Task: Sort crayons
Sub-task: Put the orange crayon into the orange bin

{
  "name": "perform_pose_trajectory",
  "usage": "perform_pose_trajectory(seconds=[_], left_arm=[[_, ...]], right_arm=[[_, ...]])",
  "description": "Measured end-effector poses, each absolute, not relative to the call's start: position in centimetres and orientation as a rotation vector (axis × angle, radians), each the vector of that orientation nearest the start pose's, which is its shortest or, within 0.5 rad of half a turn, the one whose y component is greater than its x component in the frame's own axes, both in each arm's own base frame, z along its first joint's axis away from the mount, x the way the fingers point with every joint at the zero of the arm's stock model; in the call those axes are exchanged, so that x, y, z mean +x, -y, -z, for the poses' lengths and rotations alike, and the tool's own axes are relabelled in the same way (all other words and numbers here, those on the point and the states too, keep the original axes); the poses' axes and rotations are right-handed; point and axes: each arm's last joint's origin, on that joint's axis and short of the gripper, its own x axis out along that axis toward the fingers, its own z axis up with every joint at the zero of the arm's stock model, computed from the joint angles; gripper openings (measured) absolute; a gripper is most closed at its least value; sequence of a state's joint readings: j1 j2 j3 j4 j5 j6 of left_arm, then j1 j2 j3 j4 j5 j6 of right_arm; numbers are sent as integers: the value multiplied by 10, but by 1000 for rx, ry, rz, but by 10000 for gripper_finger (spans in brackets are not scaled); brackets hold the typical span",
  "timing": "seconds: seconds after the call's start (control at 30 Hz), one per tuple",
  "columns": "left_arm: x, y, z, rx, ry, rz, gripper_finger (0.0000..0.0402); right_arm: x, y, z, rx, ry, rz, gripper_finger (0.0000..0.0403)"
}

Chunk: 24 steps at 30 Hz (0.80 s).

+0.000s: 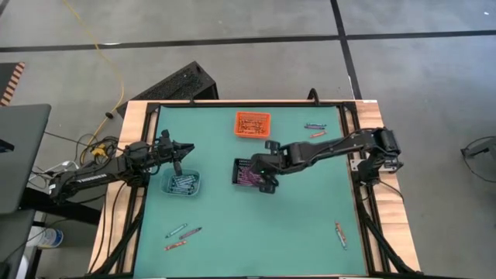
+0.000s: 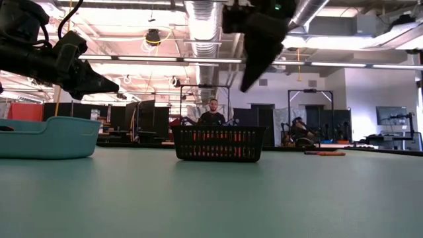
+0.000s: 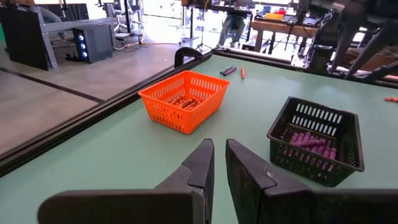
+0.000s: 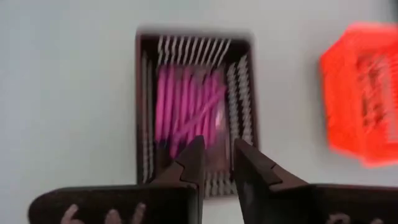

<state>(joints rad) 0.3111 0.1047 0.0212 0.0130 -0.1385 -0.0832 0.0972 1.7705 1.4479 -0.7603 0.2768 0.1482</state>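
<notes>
Purple crayons lie in the black bin at mid table; one lies slantwise on top of the others. My right gripper hovers above this bin, pointing down, slightly open and empty; it also shows in the high view. Orange crayons lie in the orange bin at the far side. Blue-grey crayons lie in the pale teal bin at the left. My left gripper hangs just beyond that bin, its fingers almost together and empty.
Loose crayons lie on the green mat: three at the far right, three at the near left, one or two at the near right. A raised black frame edges the table. People sit in the room behind the table.
</notes>
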Motion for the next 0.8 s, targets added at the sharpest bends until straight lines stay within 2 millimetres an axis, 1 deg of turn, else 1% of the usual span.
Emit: perform_pose_trajectory(seconds=[0.07,0.13,0.27,0.33,0.4,0.5,0.6,0.67,0.8], left_arm=[[97,-35,-164,-88,-52,-452,29],[97,-35,-164,-88,-52,-452,29],[97,-35,-164,-88,-52,-452,29],[97,-35,-164,-88,-52,-452,29],[97,-35,-164,-88,-52,-452,29],[97,-35,-164,-88,-52,-452,29],[97,-35,-164,-88,-52,-452,29],[97,-35,-164,-88,-52,-452,29],[97,-35,-164,-88,-52,-452,29]], right_arm=[[361,-25,-256,-52,-1115,218,78],[354,-19,-255,-41,-1181,237,78],[332,-7,-255,14,-1270,294,78],[318,-4,-256,93,-1286,313,78],[302,-8,-261,210,-1276,326,78],[278,-25,-270,432,-1242,357,78],[252,-54,-271,611,-1228,404,78],[236,-78,-267,705,-1224,428,78],[208,-122,-247,855,-1270,507,78]])
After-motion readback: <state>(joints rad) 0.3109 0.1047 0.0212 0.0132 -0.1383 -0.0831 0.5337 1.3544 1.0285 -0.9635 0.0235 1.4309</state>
